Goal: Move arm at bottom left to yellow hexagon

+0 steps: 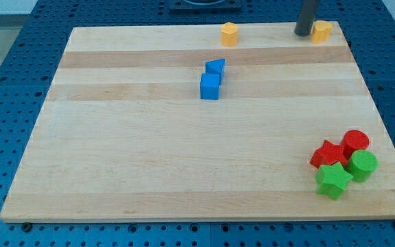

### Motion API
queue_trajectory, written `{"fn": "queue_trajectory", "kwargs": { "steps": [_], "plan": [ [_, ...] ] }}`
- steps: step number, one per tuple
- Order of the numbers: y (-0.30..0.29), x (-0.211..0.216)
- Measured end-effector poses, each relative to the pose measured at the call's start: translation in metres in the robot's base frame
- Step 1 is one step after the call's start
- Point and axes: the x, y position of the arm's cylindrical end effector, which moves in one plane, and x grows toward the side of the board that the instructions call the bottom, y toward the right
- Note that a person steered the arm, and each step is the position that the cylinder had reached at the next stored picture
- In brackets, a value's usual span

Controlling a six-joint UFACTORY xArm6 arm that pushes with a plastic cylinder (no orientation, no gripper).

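While the yellow hexagon (pixel 230 33) sits at the board's top edge, well off to the view's left of my tip (pixel 302 33), my tip, a bare rod holding nothing, rests just beside another yellow block (pixel 321 31) on its right; two blue blocks (pixel 212 79) lie lower left.

The wooden board (pixel 149 171) lies on a blue perforated table (pixel 5 82). Two blue blocks, a cube (pixel 210 87) and a triangular one (pixel 215 67), touch near the board's upper middle. At the board's lower-right corner cluster a red cylinder (pixel 355 143), a red star (pixel 328 154), a green cylinder (pixel 363 165) and a green star (pixel 333 180).
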Motion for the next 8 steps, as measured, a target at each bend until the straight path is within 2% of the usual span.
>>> {"fn": "queue_trajectory", "kwargs": {
  "steps": [1, 2, 3, 4, 5, 7, 8],
  "plan": [
    [-0.043, 0.026],
    [-0.039, 0.065],
    [0.005, 0.078],
    [0.040, 0.065],
    [0.049, 0.041],
    [0.049, 0.013],
    [0.049, 0.014]
  ]
}}
